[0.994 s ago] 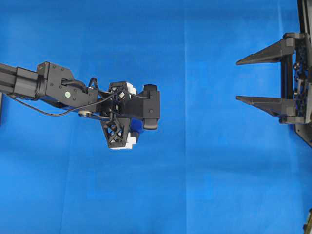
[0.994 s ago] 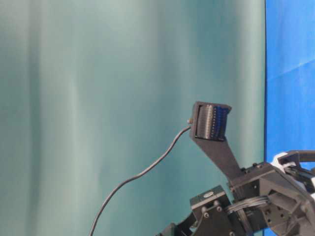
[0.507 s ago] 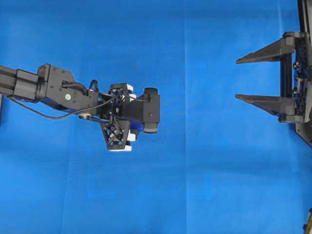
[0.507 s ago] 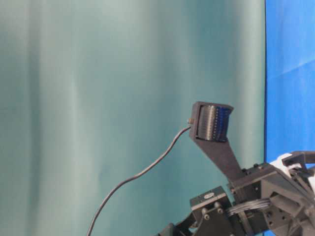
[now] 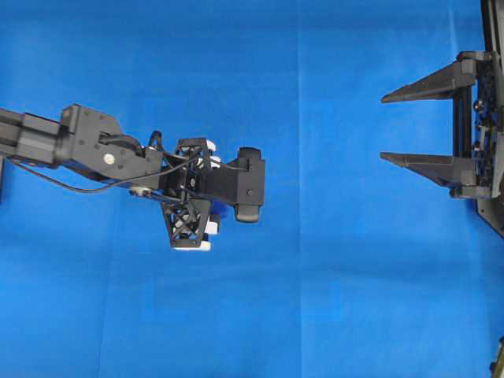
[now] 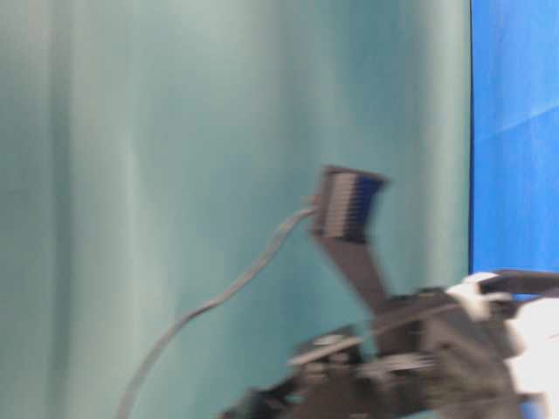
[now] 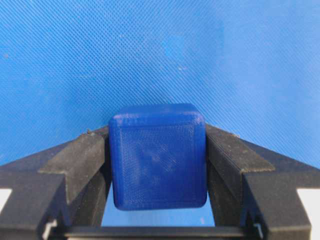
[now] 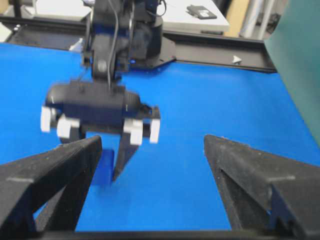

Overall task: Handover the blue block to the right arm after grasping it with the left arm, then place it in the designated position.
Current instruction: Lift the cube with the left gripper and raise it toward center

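So the small dark-blue cube with rounded edges (image 7: 158, 156) is pinched between the two black fingers of the left arm's white-capped gripper (image 7: 158, 165), roughly mid-sheet on the left side as seen from overhead. The jaws are closed about halfway, pressed flat against opposite faces of the cube, as the left wrist view shows. From overhead the cube is partly hidden under the gripper body (image 5: 206, 206), so whether it has come off the blue cloth sheet (image 5: 339, 94) can't be told for sure.

The right arm's all-black gripper (image 5: 394, 128) is parked at the far right edge of the overhead view, jaws spread fully wide, nothing held.

What could go wrong, as a guess: the cube sits fairly far out toward the fingertips, so a quick swing could let it twist or slip out. At the handover, little of the cube is left exposed for the second grip, so the right fingers might clash with the left ones or only catch a corner. A release timed too early would drop it.

Room-wise, plenty of bare sheet is left between the two grippers, with nothing in the way. The designated position can't be made out anywhere.
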You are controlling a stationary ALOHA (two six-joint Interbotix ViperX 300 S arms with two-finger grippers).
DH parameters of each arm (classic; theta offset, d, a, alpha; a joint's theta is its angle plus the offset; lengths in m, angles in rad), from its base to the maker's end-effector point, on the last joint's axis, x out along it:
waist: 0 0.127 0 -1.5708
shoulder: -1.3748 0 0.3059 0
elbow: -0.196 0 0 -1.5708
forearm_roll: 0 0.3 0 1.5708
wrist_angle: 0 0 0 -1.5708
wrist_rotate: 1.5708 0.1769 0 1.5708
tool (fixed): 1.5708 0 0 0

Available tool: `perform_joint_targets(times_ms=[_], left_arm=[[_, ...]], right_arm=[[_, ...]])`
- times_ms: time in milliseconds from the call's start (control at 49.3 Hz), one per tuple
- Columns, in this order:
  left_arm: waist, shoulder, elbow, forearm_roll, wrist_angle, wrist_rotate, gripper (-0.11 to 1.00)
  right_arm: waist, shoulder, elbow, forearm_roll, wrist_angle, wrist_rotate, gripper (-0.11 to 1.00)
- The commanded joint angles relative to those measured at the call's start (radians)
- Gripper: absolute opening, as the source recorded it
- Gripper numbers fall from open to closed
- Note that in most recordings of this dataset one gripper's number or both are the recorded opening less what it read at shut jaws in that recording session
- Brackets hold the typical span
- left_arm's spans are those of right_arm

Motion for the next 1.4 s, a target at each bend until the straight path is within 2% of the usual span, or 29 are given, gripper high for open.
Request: perform_joint_targets(times_ms=[0,264,527,852,1379], left_arm=[[-0.011,-0.104,-0.044,-0.002,0.064,0.0,0.46],[-0.015,-0.291,-0.092,-0.002,0.183,-0.006,0.46],[-0.011,-0.41,-0.172,-0.002,0.29,-0.003,0.46],[0.0,-0.433,-0.236,-0.002,0.396,-0.002,0.46],[0.0,-0.433,-0.238,-0.002,0.4,-0.005,0.46]], right_arm=[[0.0,0.005,-0.025,0.002,-0.003,0.0,0.96],[-0.002,0.005,-0.025,0.002,-0.003,0.0,0.96],[-0.002,0.003,-0.026,0.002,-0.003,0.0,0.96],[0.0,0.003,-0.026,0.002,0.0,0.002,0.96],[-0.002,0.005,-0.026,0.002,0.003,0.002,0.96]])
